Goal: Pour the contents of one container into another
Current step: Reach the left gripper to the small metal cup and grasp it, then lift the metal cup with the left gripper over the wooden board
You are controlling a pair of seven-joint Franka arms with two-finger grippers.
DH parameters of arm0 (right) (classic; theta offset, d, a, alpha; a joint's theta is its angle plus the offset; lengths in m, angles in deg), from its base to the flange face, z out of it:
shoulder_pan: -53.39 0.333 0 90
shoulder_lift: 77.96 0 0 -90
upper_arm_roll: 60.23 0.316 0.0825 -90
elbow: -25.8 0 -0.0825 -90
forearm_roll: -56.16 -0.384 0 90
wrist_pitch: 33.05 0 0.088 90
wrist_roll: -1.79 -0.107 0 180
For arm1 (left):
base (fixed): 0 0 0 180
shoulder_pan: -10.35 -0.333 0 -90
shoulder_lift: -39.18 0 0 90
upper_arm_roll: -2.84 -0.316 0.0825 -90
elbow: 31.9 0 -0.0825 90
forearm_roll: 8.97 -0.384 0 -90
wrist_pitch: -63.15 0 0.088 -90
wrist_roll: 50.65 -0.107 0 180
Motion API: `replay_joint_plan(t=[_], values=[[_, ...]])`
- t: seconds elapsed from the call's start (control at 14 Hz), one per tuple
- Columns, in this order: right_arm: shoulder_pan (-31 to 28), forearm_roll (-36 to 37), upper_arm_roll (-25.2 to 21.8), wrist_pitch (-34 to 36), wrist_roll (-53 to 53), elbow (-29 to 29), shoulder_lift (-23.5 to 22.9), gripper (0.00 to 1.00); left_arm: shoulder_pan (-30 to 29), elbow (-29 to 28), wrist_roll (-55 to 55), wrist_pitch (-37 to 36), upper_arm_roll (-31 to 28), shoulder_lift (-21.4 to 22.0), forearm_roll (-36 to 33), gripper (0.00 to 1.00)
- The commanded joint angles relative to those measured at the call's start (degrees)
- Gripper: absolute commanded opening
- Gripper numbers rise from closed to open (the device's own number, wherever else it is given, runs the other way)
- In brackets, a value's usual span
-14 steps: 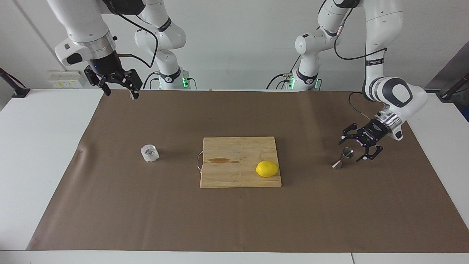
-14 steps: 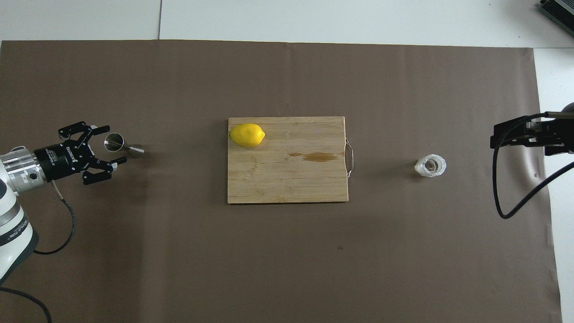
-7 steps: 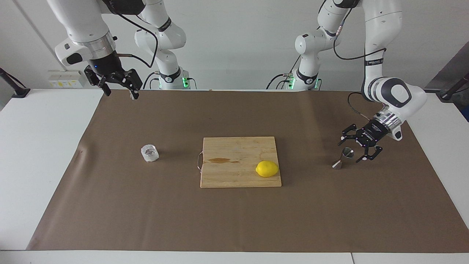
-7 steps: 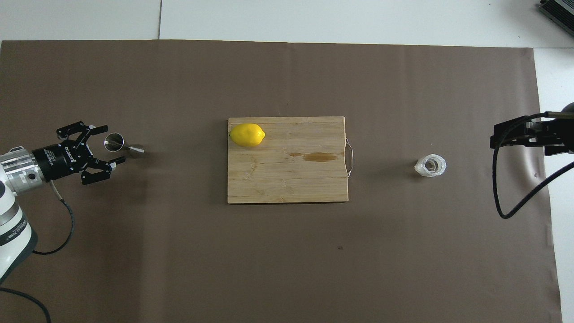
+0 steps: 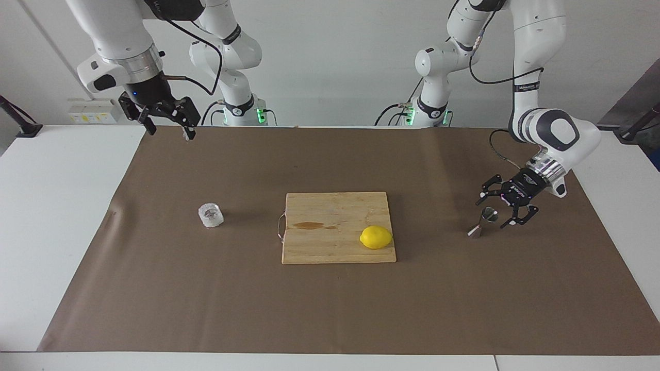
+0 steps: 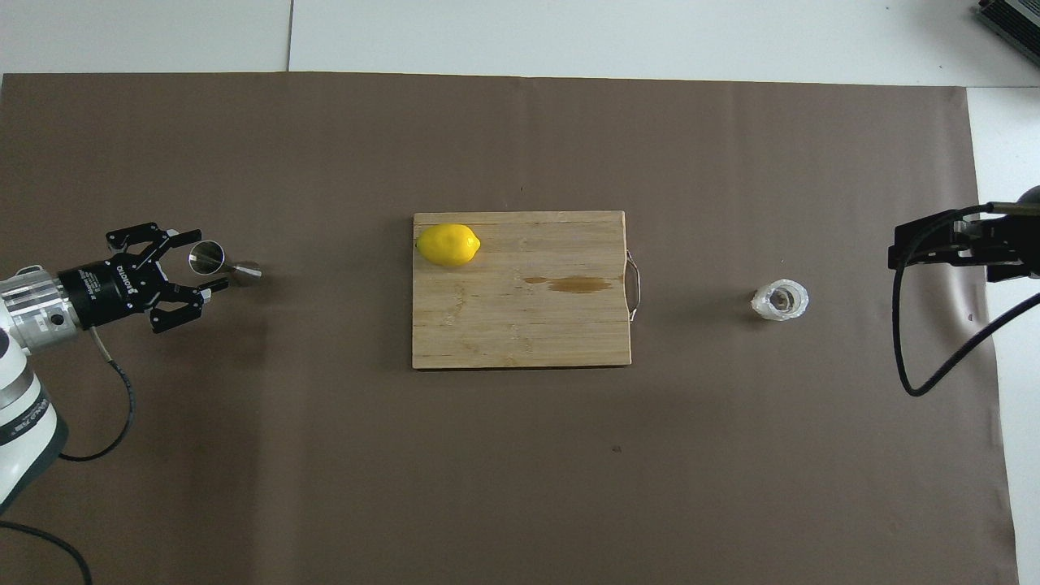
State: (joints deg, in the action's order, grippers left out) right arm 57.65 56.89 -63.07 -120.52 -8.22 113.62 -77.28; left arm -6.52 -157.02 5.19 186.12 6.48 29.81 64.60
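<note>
The steel jigger stands on the brown mat at the left arm's end of the table; it also shows in the overhead view. My left gripper is low and open. Its fingers straddle the jigger's upper cone without gripping it, as the overhead view shows. The clear crinkled cup stands alone on the mat toward the right arm's end, also seen from overhead. My right gripper waits, open and empty, high over the mat's edge at its own end.
A wooden cutting board lies at the middle of the mat, with a yellow lemon on its corner toward the left arm and a dark stain on its surface.
My left gripper has kept its place beside the jigger, staying open around it. The right arm, cup, jigger and lemon have not moved.
</note>
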Motion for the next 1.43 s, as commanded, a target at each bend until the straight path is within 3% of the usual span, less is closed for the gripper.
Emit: replay_joint_plan(t=[0.0,0.36,0.64,1.0,1.36], values=[[-0.6,0.0,0.2,0.9,1.4,0.2,0.5,1.00,0.6,-1.4,0.6,1.1,-0.2,1.5,1.3,0.61],[-0.6,0.0,0.2,0.9,1.4,0.2,0.5,1.00,0.8,-0.6,0.8,1.3,-0.1,1.2,1.2,0.00],[-0.6,0.0,0.2,0.9,1.4,0.2,0.5,1.00,1.4,2.1,2.9,1.2,0.2,1.2,1.1,0.00],[-0.6,0.0,0.2,0.9,1.4,0.2,0.5,1.00,7.8,10.3,19.6,2.9,1.0,2.2,-6.0,0.00],[-0.6,0.0,0.2,0.9,1.4,0.2,0.5,1.00,10.9,12.7,29.0,5.0,6.8,4.1,-7.4,0.00]])
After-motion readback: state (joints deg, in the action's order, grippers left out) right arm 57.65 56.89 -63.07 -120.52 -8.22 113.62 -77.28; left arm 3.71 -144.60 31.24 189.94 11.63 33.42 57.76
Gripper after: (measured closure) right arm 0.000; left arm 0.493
